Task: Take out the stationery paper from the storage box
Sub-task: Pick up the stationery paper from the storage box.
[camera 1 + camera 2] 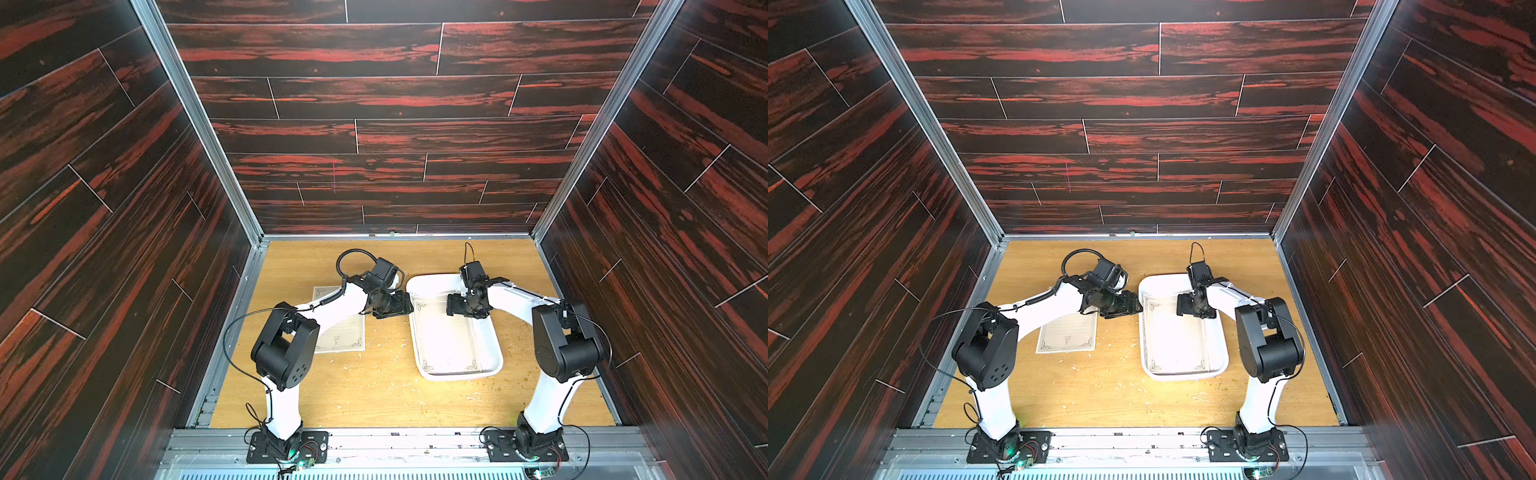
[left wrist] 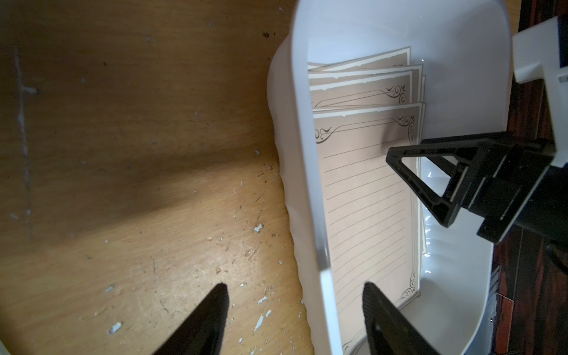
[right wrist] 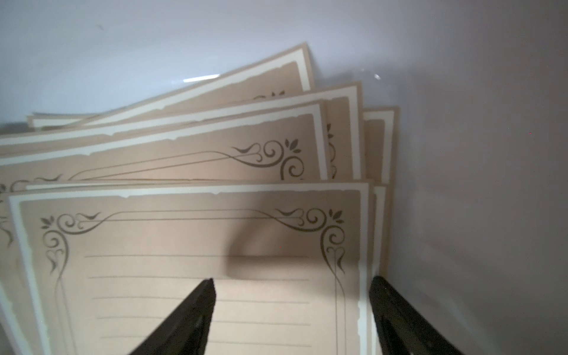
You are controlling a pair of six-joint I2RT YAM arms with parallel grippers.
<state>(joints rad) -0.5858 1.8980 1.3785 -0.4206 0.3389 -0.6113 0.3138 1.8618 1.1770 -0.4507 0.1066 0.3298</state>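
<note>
One loose sheet [image 1: 347, 338] lies on the tabletop [image 1: 374, 395] at the left, its far part hidden under the left arm [image 1: 336, 301]. The left pincer [image 2: 295, 292] stands spread astride the nearer side rim of the storage box [image 2: 302, 159]; whether it touches is unclear. In the box the stationery paper [image 3: 190, 246] lies fanned, glare-washed in both top views. The right pincer [image 3: 292, 281] hangs spread over the top sheet's edge.
</note>
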